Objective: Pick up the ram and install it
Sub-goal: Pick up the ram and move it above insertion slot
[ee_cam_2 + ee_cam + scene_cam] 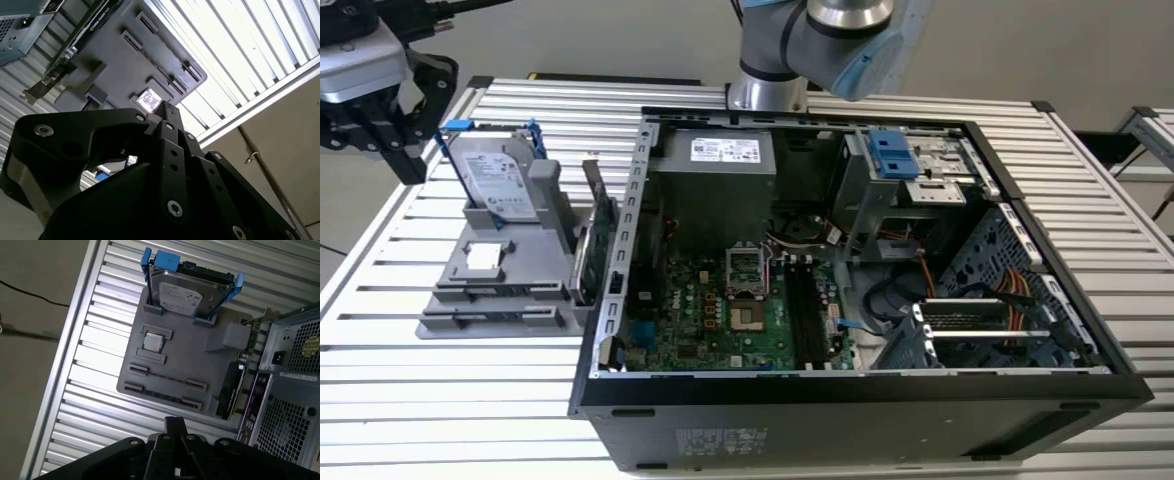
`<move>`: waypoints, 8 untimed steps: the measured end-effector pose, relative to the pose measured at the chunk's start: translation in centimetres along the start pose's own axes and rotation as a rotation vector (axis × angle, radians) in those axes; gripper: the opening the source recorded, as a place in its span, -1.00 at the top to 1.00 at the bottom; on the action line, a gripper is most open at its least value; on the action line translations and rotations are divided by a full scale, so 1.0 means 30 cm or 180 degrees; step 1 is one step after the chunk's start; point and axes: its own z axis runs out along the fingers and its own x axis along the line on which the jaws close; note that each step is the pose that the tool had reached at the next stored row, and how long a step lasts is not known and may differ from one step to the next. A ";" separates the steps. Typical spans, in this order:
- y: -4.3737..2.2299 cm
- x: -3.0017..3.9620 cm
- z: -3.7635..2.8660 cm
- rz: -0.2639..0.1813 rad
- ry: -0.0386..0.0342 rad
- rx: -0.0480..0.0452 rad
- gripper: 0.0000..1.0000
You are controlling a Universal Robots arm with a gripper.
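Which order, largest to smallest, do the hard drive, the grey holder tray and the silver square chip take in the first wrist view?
1. grey holder tray
2. hard drive
3. silver square chip
Drive and chip sit on the tray, so nearness hardly matters.

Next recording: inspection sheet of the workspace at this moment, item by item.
Surface: slatted metal table, carrying everything.
Job's things: ram, seemingly the thin strip on edge in slots of the grey holder, not held; open computer case beside the holder.
Clutter: hard drive upright in the holder; expansion card on edge between holder and case.
Grippers: hand shut, empty, apart from the holder.
Cables: orange and black bundle inside the case; dark cable on the floor.
Surroundings: second slatted table at the exterior view's right.
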 end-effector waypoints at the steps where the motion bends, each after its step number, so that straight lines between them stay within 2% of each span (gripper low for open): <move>1: 0.000 0.000 0.000 -0.0019 0.0001 0.0000 1.00; 8: 0.000 0.000 0.000 -0.0149 0.0008 -0.0001 1.00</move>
